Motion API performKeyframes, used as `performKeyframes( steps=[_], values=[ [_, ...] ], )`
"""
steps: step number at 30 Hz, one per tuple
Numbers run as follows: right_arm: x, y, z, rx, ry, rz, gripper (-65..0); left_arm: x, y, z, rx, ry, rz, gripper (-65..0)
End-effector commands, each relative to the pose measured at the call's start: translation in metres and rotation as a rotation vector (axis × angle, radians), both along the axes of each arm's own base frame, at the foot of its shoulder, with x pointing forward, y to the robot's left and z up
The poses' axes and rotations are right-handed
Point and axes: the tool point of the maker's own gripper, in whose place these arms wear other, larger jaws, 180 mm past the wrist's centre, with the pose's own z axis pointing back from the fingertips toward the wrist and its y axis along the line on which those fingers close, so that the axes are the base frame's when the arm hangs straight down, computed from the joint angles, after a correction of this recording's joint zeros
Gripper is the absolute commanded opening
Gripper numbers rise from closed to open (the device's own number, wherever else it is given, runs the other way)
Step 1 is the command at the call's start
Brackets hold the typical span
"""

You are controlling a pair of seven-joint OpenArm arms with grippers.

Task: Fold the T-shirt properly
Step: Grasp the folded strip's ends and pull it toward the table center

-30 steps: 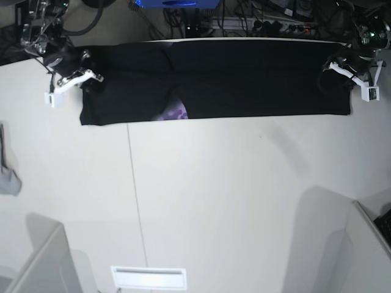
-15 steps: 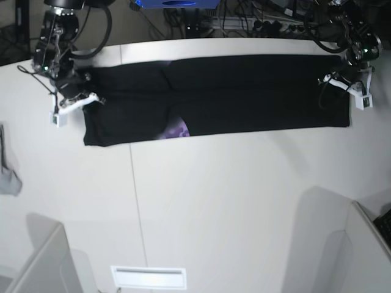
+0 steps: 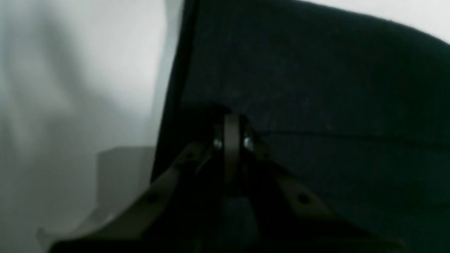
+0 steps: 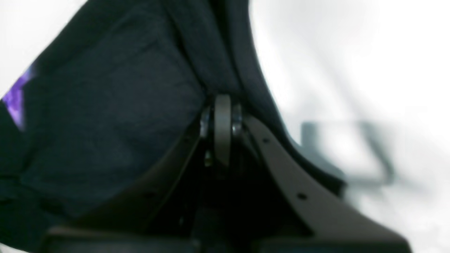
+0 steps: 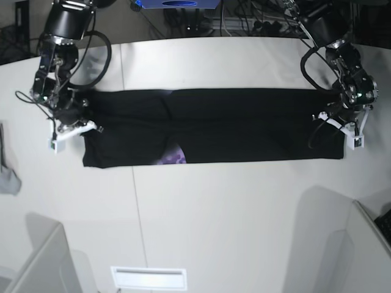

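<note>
Now both grippers (image 5: 343, 125) (image 5: 76, 125) pinched on T-shirt (image 5: 244, 125)

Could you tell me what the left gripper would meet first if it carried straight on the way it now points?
The left gripper is already shut on the edge of the T-shirt, so pushing on would most likely drive it further into that black cloth, though depth beyond the fold is unclear.
</note>
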Motion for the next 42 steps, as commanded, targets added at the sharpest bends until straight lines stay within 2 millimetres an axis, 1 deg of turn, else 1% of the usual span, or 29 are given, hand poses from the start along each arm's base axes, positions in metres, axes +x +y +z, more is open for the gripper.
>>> performKeyframes(
  steps=[1,2,3,5,6,9,11,13,15,19,20,23,24,25,26,27,28,29,32,36,38,40,42],
  values=[
    [0.016,-0.002,0.031,-0.024,-0.103,0.019,-65.0,0.013,0.012,0.027,0.051,-0.077,0.002,-65.0],
    [0.016,0.000,0.040,-0.034,-0.123,0.032,-65.0,0.015,0.013,0.036,0.068,-0.096,-0.002,-65.0],
    [0.019,0.003,0.054,-0.045,-0.154,0.047,-65.0,0.016,0.017,0.046,0.091,-0.115,-0.002,-65.0],
    [0.021,0.014,0.077,-0.054,-0.206,0.074,-65.0,0.017,0.026,0.074,0.121,-0.189,0.018,-65.0],
    [0.020,0.017,0.087,-0.059,-0.224,0.079,-65.0,0.011,0.030,0.083,0.115,-0.207,0.034,-65.0],
    [0.011,0.027,0.111,-0.085,-0.275,0.112,-65.0,-0.002,0.045,0.116,0.069,-0.263,0.057,-65.0],
    [0.003,0.030,0.116,-0.098,-0.285,0.122,-65.0,-0.019,0.056,0.126,0.007,-0.299,0.077,-65.0],
    [-0.003,0.033,0.111,-0.095,-0.270,0.131,-65.0,-0.031,0.064,0.135,-0.024,-0.336,0.087,-65.0],
    [-0.011,0.034,0.102,-0.091,-0.243,0.134,-65.0,-0.046,0.072,0.136,-0.039,-0.333,0.097,-65.0],
    [-0.022,0.035,0.091,-0.088,-0.208,0.137,-65.0,-0.061,0.081,0.130,-0.072,-0.325,0.129,-65.0],
    [-0.024,0.035,0.090,-0.088,-0.201,0.137,-65.0,-0.063,0.082,0.125,-0.084,-0.317,0.139,-62.5],
    [-0.030,0.037,0.085,-0.077,-0.187,0.135,-65.0,-0.068,0.085,0.109,-0.124,-0.290,0.169,-37.0],
    [-0.030,0.039,0.085,-0.072,-0.187,0.133,-65.0,-0.069,0.087,0.104,-0.136,-0.285,0.179,-26.7],
    [-0.034,0.039,0.082,-0.071,-0.176,0.133,-65.0,-0.068,0.087,0.101,-0.145,-0.282,0.185,-18.3],
    [-0.036,0.039,0.080,-0.070,-0.170,0.133,-65.0,-0.065,0.087,0.101,-0.155,-0.290,0.188,-11.2],
    [-0.037,0.039,0.080,-0.069,-0.169,0.133,-65.0,-0.061,0.084,0.096,-0.168,-0.284,0.179,-6.7],
    [-0.037,0.040,0.079,-0.069,-0.167,0.134,-65.0,-0.055,0.078,0.091,-0.181,-0.272,0.160,-5.4],
    [-0.037,0.041,0.079,-0.067,-0.167,0.135,-65.0,-0.053,0.072,0.082,-0.198,-0.253,0.140,-5.9],
    [-0.038,0.041,0.079,-0.066,-0.163,0.136,-65.0,-0.033,0.060,0.071,-0.238,-0.272,0.104,-8.2],
    [-0.042,0.041,0.076,-0.067,-0.153,0.136,-65.0,-0.019,0.042,0.040,-0.257,-0.225,0.061,-8.2],
    [-0.043,0.041,0.076,-0.067,-0.153,0.136,-65.0,-0.010,0.036,0.032,-0.269,-0.217,0.049,-8.2],
    [-0.044,0.041,0.074,-0.067,-0.148,0.136,-65.0,-0.007,0.032,0.021,-0.300,-0.201,0.057,-8.2],
    [-0.044,0.041,0.074,-0.067,-0.148,0.136,-65.0,0.000,0.032,0.017,-0.320,-0.200,0.072,-9.2]
  ],
)
